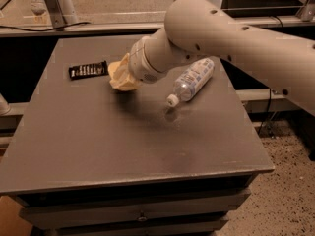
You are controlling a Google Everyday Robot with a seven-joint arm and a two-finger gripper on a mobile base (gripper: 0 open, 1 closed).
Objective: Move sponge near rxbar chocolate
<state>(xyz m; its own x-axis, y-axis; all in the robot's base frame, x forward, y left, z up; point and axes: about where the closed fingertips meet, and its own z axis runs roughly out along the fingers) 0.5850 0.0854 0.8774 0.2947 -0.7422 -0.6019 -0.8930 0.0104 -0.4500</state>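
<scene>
The pale yellow sponge is held at the end of my arm, just above the grey table in its back left part. My gripper is shut on the sponge, and the thick white wrist hides most of it. The rxbar chocolate, a flat black wrapper with white lettering, lies on the table just left of the sponge, a short gap between them.
A clear plastic bottle with a white cap lies on its side to the right of the gripper, under my arm. Metal frames and a rail stand behind the table. The floor shows to the right.
</scene>
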